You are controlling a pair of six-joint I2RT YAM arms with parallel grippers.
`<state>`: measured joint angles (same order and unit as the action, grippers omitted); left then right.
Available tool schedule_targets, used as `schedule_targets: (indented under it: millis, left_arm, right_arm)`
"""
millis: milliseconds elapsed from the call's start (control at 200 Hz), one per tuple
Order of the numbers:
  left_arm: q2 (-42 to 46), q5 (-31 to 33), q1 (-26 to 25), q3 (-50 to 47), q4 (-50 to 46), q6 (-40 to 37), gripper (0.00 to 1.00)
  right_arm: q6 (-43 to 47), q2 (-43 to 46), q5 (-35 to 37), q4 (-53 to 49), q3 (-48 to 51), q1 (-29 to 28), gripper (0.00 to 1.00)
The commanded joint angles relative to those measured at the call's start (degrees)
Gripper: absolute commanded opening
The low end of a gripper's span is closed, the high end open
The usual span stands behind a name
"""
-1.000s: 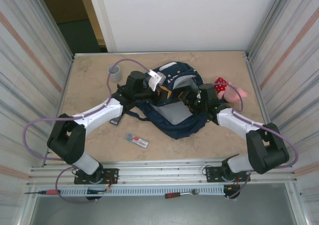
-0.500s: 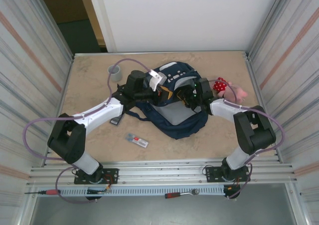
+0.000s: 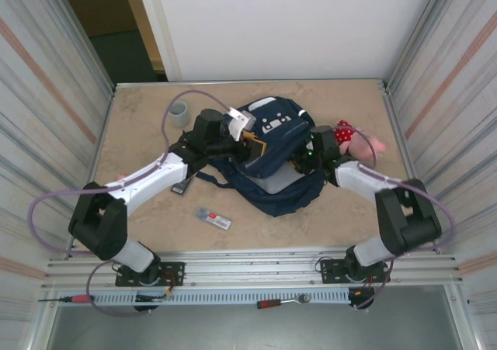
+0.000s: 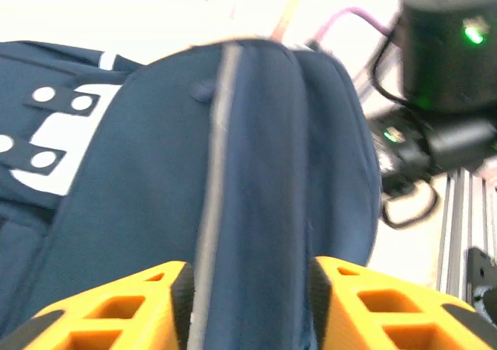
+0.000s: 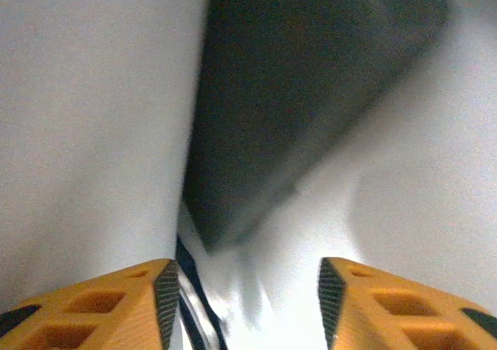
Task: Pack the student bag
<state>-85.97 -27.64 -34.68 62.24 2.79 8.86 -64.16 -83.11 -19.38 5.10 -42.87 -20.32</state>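
On the middle of the beige table (image 3: 140, 133), slightly towards the right, lies the student bag (image 3: 276, 160), its white-patched top pointing to the far wall and its dark straps trailing to the near left. Both arms reach in over it. At the bag's left upper edge the left gripper (image 3: 252, 142) has its orange fingers spread; from the left wrist the left gripper (image 4: 248, 276) stands apart over a raised navy fold of the bag (image 4: 256, 171) with a thin pale stripe, and it clasps nothing that I can make out. On the bag's right side sits the right gripper (image 3: 300, 159), likewise unclenched: the right wrist view shows its fingers (image 5: 159, 296) wide apart before blurred pale grey surfaces and a dark wedge. A grey cup (image 3: 179, 114) stands far left, a pink and red plush toy (image 3: 353, 138) lies just right of the bag, and a small flat packet (image 3: 213, 219) rests near the front edge.
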Motion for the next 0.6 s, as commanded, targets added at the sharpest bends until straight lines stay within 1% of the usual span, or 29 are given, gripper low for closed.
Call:
schedule_targets:
  millis: [0, 45, 120, 241, 296, 361, 446, 516, 591]
  left_arm:
    - [6.38, 6.10, 3.44, -1.04, -8.11, 2.26, 0.51]
    - [8.33, 9.45, 4.75, -2.52, -12.14, 3.17, 0.55]
    - [11.92, 12.76, 8.25, -5.39, -17.83, 6.65, 0.61]
    - [16.38, 13.23, 15.22, -8.30, -28.54, 10.78, 0.70]
    - [17.96, 15.15, 17.46, -8.45, -34.55, 15.49, 0.72]
    - [19.99, 17.62, 18.13, -8.65, -40.33, 21.80, 0.72]
    - [22.62, 17.01, 17.67, -11.71, -42.50, 32.75, 0.73]
    - [24.01, 15.73, 17.25, -14.51, -43.88, 41.57, 0.73]
    - [24.94, 14.36, 16.73, -17.11, -45.03, 48.41, 0.73]
  right_arm:
    - [6.14, 9.27, 2.21, -16.19, 1.56, 1.34, 0.57]
    - [7.82, 13.01, 3.30, -22.64, 1.48, 2.08, 0.59]
    - [9.98, 19.16, 6.12, -32.26, 1.11, 3.38, 0.63]
    - [12.88, 26.01, 9.43, -43.31, -0.63, 5.56, 0.66]
    - [14.01, 29.54, 10.77, -46.28, -1.88, 5.82, 0.67]
    - [15.75, 31.12, 10.80, -47.54, -3.72, 5.75, 0.68]
    - [19.17, 31.14, 9.88, -46.92, -6.25, 4.30, 0.68]
    - [22.84, 29.90, 11.26, -47.82, -9.59, 1.21, 0.68]
    - [28.37, 27.35, 11.62, -48.01, -13.29, -4.05, 0.68]
